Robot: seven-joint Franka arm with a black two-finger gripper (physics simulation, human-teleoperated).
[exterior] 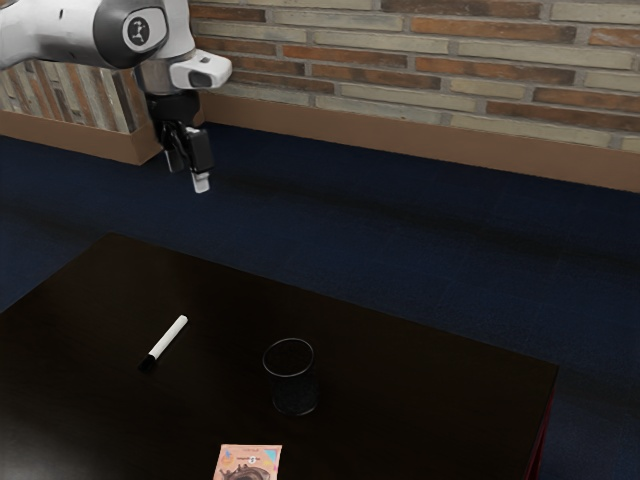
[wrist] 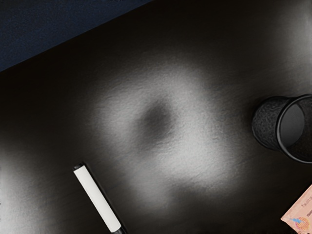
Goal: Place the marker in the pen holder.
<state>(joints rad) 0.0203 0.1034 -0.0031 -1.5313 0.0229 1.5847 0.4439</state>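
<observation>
High above the table's far side, my gripper [exterior: 187, 177] hangs in the exterior view with its two fingers apart and nothing between them. The white marker [exterior: 168, 338] with a black cap lies flat on the dark table, below the gripper; the wrist view has the same marker [wrist: 97, 199]. A black mesh pen holder [exterior: 292, 378] stands upright to the marker's right in the exterior view. In the wrist view the pen holder [wrist: 269, 122] is partly cut off by the frame's edge, and its visible inside holds no marker.
An orange-pink banknote [exterior: 248, 463] lies near the pen holder, and its corner [wrist: 300, 217] is in the wrist view. The dark table [exterior: 420, 370] ends at an edge with blue floor beyond; a brick wall stands behind.
</observation>
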